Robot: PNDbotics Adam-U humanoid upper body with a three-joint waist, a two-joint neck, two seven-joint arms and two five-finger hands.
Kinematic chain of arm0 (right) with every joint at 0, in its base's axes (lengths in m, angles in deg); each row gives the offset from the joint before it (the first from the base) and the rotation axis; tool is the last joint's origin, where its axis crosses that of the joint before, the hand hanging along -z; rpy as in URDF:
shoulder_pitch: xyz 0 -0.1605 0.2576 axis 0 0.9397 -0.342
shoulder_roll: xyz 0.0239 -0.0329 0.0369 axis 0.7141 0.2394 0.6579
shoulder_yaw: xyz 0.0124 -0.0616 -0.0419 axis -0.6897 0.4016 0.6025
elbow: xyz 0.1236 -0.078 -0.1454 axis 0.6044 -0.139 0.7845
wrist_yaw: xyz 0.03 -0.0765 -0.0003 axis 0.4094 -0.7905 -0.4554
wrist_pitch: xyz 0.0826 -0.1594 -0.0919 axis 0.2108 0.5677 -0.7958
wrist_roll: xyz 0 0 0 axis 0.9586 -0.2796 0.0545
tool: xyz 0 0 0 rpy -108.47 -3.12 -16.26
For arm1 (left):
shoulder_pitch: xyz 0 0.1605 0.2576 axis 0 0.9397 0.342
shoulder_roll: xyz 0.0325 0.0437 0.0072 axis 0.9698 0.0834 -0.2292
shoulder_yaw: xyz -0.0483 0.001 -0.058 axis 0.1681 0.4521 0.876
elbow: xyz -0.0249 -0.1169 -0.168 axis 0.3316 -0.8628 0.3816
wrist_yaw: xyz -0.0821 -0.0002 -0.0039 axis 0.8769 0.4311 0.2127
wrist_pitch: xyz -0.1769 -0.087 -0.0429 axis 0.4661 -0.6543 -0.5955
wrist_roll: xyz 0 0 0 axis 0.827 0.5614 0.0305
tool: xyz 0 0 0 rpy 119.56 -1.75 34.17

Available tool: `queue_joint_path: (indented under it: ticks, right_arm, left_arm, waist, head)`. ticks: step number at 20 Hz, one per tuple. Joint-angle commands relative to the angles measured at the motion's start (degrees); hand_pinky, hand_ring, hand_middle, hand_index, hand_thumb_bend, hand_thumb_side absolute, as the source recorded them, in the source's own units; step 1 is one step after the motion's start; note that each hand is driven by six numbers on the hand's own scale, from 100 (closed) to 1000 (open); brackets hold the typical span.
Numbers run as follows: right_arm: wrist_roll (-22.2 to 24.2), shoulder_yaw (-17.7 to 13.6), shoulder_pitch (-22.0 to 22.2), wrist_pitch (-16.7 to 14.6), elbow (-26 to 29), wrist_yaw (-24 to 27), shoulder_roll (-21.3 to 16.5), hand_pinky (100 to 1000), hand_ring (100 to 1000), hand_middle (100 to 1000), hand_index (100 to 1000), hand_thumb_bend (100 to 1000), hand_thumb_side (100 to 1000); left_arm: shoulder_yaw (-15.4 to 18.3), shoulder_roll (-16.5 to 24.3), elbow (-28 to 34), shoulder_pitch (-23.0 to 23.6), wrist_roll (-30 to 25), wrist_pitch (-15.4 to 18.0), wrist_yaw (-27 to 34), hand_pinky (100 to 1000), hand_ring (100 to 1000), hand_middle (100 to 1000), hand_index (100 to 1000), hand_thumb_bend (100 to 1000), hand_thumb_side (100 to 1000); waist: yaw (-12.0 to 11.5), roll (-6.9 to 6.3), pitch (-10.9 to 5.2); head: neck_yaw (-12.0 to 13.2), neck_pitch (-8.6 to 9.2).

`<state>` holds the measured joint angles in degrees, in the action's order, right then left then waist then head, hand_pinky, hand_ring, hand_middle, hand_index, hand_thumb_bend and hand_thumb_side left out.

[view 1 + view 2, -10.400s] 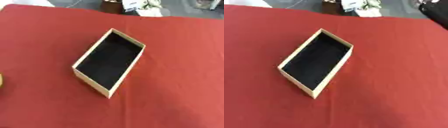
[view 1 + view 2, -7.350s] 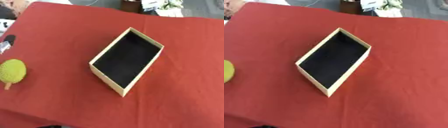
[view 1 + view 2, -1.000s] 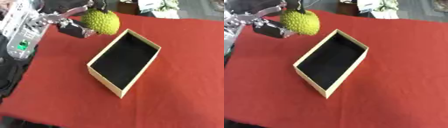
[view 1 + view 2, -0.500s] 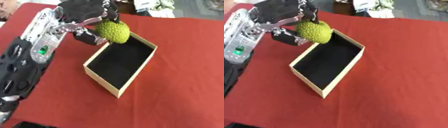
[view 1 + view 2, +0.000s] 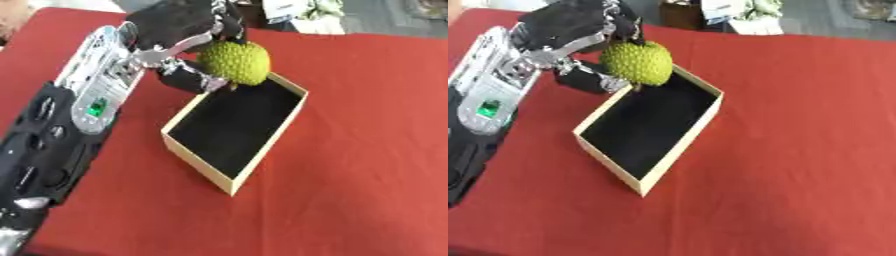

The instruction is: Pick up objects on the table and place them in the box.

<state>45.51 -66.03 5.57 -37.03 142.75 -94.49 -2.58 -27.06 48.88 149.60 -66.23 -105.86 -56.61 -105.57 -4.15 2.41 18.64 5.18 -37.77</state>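
above the far corner of the box [image 5: 203, 168] a bumpy yellow-green fruit [image 5: 234, 62] hangs in the left hand [image 5: 179, 30], its lower edge overlapping the box's upper rim in the view. whether the fruit touches the rim cannot be told. the fruit is round, covered in small knobs, with a short stub of stem pointing down at its lower left side. the left hand's dark fingers [image 5: 227, 25] curl over the top of the fruit and the thumb reaches in from below on the left, so the fruit is pinched between them. the silver and black left arm [image 5: 83, 105] runs down from the hand toward the lower left corner of the view, with a small green light on its pale forearm panel.

the box is a shallow open rectangle with pale tan walls and a black inside, lying askew on the red cloth [image 5: 359, 150] so that one corner points toward the near edge. nothing can be seen lying inside it. the red cloth covers the table all round the box, with a few soft creases to the right of it.

beyond the far edge of the cloth stand some blurred things, among them a white item with dark marks [image 5: 719, 9] and something pale green beside it.

the right hand shows in neither view.
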Motion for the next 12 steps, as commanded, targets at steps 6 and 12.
queue_joint_path:
  ticks: [6, 12]
  right_arm:
    - [0.1, -0.4, -0.9, 0.0, 0.9, 0.2, -0.8, 814, 860, 866, 839, 100, 786]
    - [0.1, -0.4, -0.7, 0.1, 0.9, 0.2, -0.8, 813, 859, 866, 839, 100, 787]
  left_arm:
    - [-0.9, -0.9, -2.3, 0.3, -3.8, 0.6, -1.1, 333, 396, 462, 617, 100, 138]
    - [-1.4, -0.9, -2.1, 0.8, -6.4, 2.2, -2.2, 580, 589, 639, 824, 192, 410]
  waist:
    - [0.1, -0.12, -1.19]
    - [0.1, -0.13, -1.13]
  head:
    - [-0.7, -0.04]
    - [-0.9, -0.1]
